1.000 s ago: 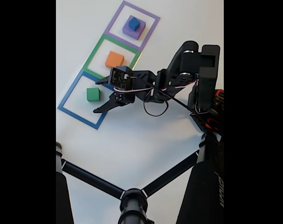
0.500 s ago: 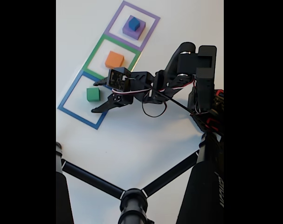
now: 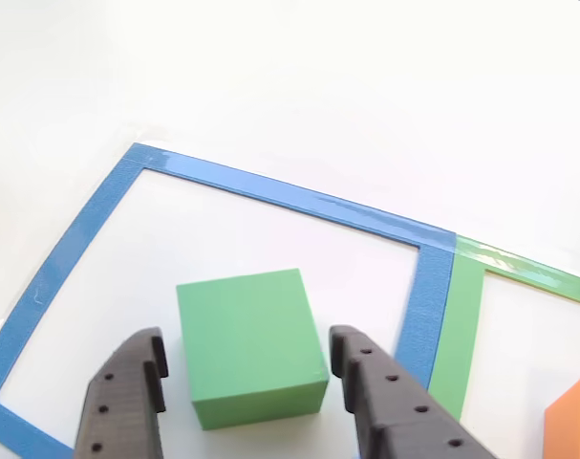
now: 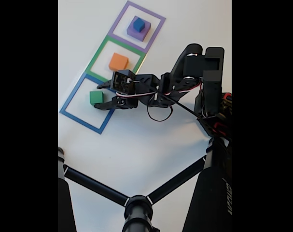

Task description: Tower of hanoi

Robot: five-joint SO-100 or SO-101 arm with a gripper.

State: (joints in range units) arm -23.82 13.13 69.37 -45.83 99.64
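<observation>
Jaws (image 3: 249, 368) stand wide around the green block (image 3: 249, 344); fixed view adds blue-on-purple stack (image 4: 138, 26)

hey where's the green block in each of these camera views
Other view: the green block sits low and centre, between the fingers of the gripper.
Fixed view: the green block is left of centre, at the gripper.
Shared landmark: the blue square outline around it.
</observation>
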